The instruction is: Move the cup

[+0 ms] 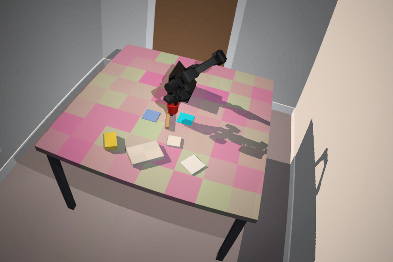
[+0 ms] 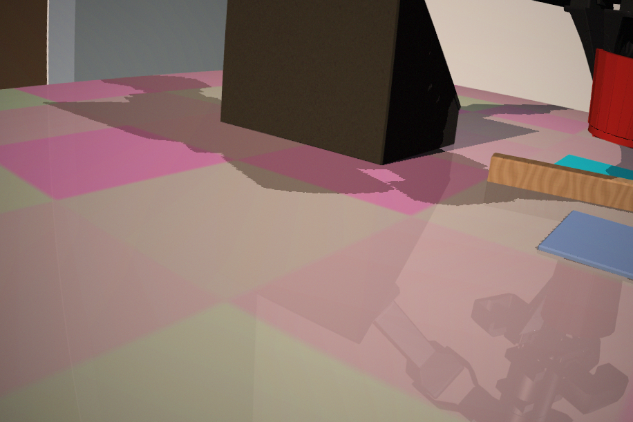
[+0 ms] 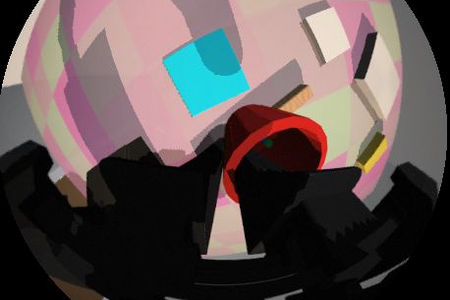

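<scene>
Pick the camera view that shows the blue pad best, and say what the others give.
The top view: it shows the whole blue pad. The exterior view cuts the pad off at the picture's right edge. In the wrist view it cannot be seen.

A wooden bar (image 1: 167,121) (image 2: 560,179) (image 3: 296,99) stands between the blue pad (image 1: 151,115) (image 2: 593,243) and cyan pad (image 1: 186,117) (image 2: 575,162) (image 3: 206,75); above it lies open air.
</scene>
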Robot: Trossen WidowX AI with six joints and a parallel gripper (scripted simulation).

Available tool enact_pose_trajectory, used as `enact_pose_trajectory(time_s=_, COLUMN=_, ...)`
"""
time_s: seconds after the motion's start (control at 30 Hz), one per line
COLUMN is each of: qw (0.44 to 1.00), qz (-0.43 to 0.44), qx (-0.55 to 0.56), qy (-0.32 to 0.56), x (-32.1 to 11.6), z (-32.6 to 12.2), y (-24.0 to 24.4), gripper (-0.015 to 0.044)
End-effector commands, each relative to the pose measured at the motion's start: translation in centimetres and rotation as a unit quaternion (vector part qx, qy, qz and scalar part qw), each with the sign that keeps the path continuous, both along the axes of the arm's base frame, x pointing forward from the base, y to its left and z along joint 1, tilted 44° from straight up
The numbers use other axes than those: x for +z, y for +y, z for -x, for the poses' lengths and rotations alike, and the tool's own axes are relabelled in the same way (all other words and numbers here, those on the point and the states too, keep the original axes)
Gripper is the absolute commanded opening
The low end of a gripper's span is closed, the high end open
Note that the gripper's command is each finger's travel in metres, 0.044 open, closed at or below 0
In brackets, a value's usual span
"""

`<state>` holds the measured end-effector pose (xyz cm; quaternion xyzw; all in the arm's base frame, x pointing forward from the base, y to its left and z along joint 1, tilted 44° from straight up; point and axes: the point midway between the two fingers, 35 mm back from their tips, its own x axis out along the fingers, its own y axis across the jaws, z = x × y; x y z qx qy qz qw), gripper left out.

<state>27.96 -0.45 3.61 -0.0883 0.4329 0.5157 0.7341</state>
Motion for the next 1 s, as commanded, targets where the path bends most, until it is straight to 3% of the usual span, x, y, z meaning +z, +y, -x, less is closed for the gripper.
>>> enact_pose_trajectory(time_s=0.0, qw=1.000, qz=-0.003, qx=-0.001, qy=0.003, x=0.5, z=0.2, y=0.6, gripper=0.0000)
enact_pose_trajectory(time_s=0.97, qw=1.000, qz=-0.004, qx=-0.001, qy=0.003, x=4.7, z=1.5, y=5.2, gripper=0.0000)
